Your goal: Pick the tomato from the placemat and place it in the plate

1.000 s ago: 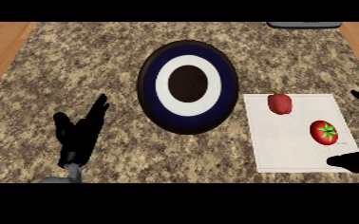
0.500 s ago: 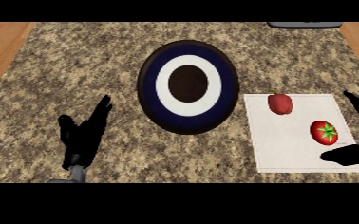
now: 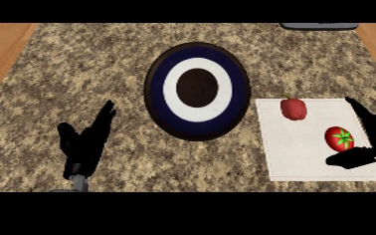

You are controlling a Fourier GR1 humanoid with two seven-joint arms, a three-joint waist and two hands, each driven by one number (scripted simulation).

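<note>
A red tomato with a green stem lies on the white placemat at the right. My right hand comes in from the right edge, open, its thumb just below the tomato and its fingers stretched along the tomato's right side, not closed on it. The dark blue plate with a white ring and dark centre sits mid-counter, left of the placemat. My left hand rests open at the lower left, fingers up.
A red pepper lies on the placemat's far part, above the tomato. A grey object shows at the top right edge. Wooden strips border the speckled counter on the left and right.
My right hand has moved further into view from the right edge, spreading around the tomato. The left hand and the tomato have stayed in place.
</note>
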